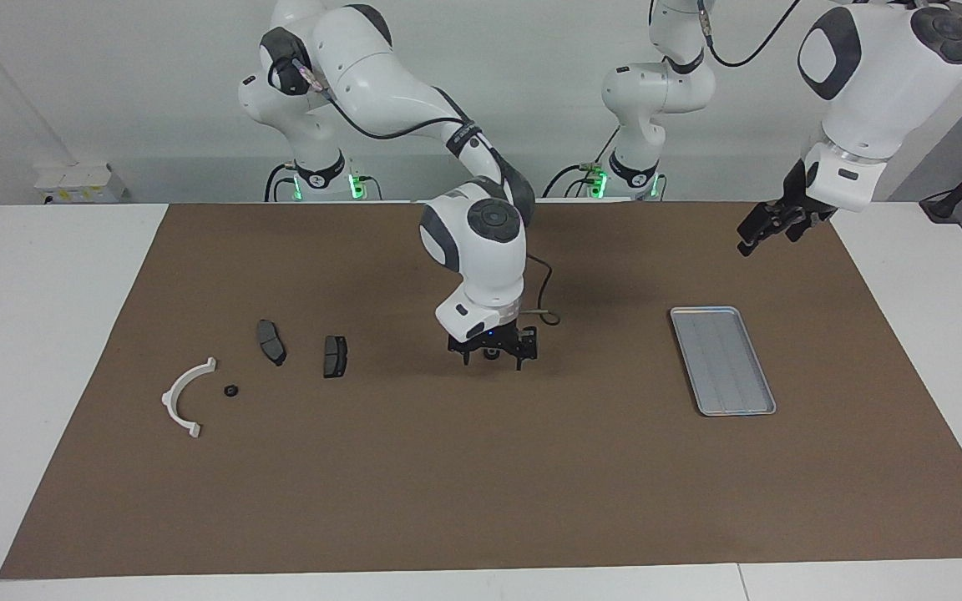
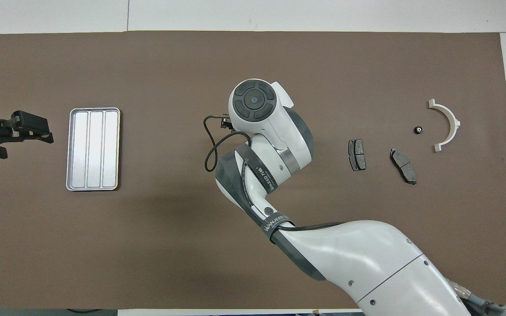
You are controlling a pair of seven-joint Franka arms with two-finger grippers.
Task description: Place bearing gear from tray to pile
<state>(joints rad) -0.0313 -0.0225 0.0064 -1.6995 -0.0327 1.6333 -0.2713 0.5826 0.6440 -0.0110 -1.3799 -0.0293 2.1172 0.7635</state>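
The right gripper is low over the brown mat in the middle of the bench, with its fingers spread wide above and a little off a small black bearing gear. The gear sits on the mat below them; no pinch is seen, and in the overhead view the gear is hidden under the arm's wrist.

The silver tray lies toward the left arm's end of the bench, well apart from the gear (nothing is seen lying in its ridged bed).

The pile is found toward the right arm's end. It is made up of a white half-ring bracket and 2 dark grey brake pads, 1 pad nearer the bracket and the other pad nearer the right gripper. A second small black gear is seen just beside the bracket, between it and the pads.

The left gripper is held up in the air over the corner of the mat at the left arm's end, with the arm waiting. Its fingers are spread and nothing is held between them.
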